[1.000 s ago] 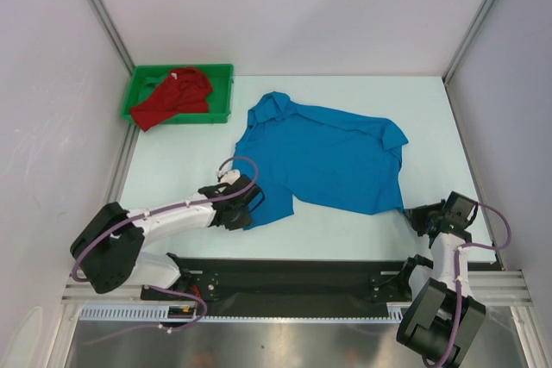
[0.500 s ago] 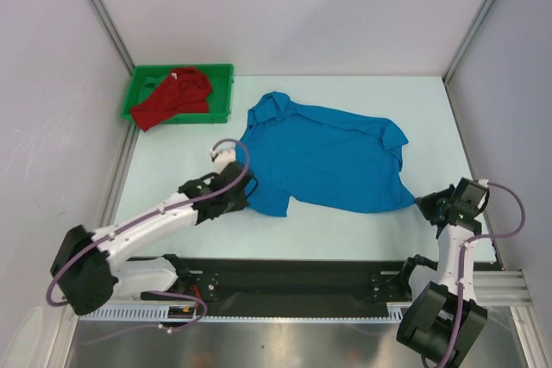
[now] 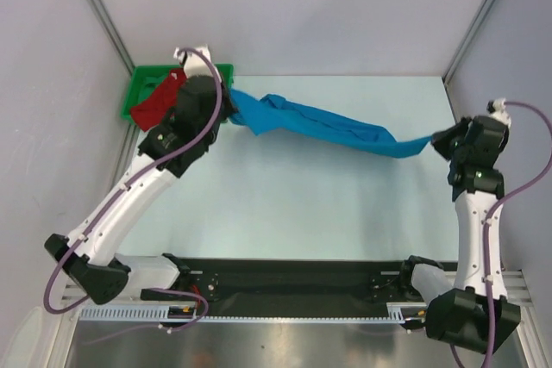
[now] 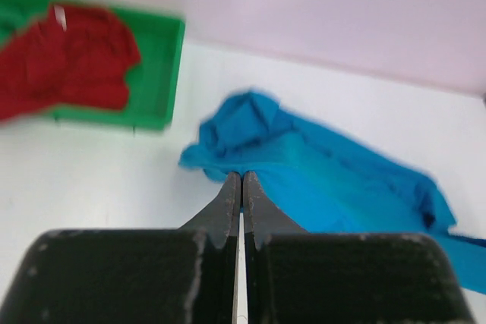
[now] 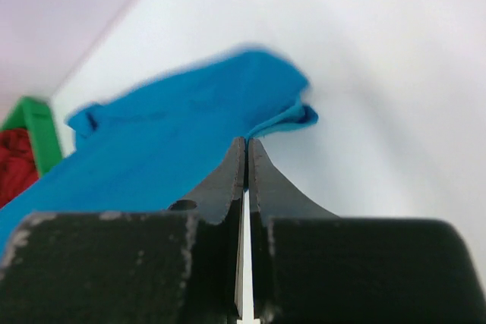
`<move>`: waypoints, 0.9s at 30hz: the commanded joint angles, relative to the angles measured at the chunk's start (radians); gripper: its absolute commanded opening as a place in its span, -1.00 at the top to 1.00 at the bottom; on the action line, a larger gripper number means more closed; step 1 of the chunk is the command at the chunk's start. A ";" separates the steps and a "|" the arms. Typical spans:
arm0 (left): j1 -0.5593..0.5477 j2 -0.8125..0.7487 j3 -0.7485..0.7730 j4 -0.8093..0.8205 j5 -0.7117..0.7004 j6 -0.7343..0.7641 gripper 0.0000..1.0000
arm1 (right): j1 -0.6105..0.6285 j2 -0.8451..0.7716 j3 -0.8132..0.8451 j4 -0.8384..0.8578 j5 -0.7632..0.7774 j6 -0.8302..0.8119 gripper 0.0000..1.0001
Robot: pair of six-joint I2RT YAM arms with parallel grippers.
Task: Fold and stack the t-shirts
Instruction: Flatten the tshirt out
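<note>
Now, at the far left, the red shirt (image 3: 159, 102) is still lying bunched in the green tray (image 3: 136, 84). Just beside it the left jaws are pinching shut on the blue shirt (image 3: 328, 127), having swung its hem from the near edge of the worktop (image 3: 302, 204) to the far side. Flat a second ago, the shirt is stretching as a narrow band toward the right jaws, likewise clamping its other corner. The first fold is probably being carried over.

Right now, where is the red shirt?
In the top view, the red shirt lies in the green tray at the far left corner, left of the blue shirt.
</note>
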 commanded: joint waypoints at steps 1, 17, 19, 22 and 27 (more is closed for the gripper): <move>0.018 0.041 0.208 0.174 0.010 0.230 0.99 | 0.039 0.053 0.219 0.079 0.056 -0.058 1.00; 0.022 -0.018 0.591 0.432 0.263 0.553 0.99 | 0.039 -0.040 0.680 0.171 0.099 -0.255 1.00; 0.021 -0.101 0.580 0.429 0.292 0.527 0.99 | 0.039 -0.116 0.683 0.169 0.101 -0.259 1.00; 0.022 -0.204 0.554 0.430 0.350 0.484 0.99 | 0.040 -0.211 0.693 0.159 0.107 -0.258 1.00; 0.022 -0.259 0.546 0.412 0.389 0.450 0.99 | 0.043 -0.276 0.750 0.097 0.111 -0.259 1.00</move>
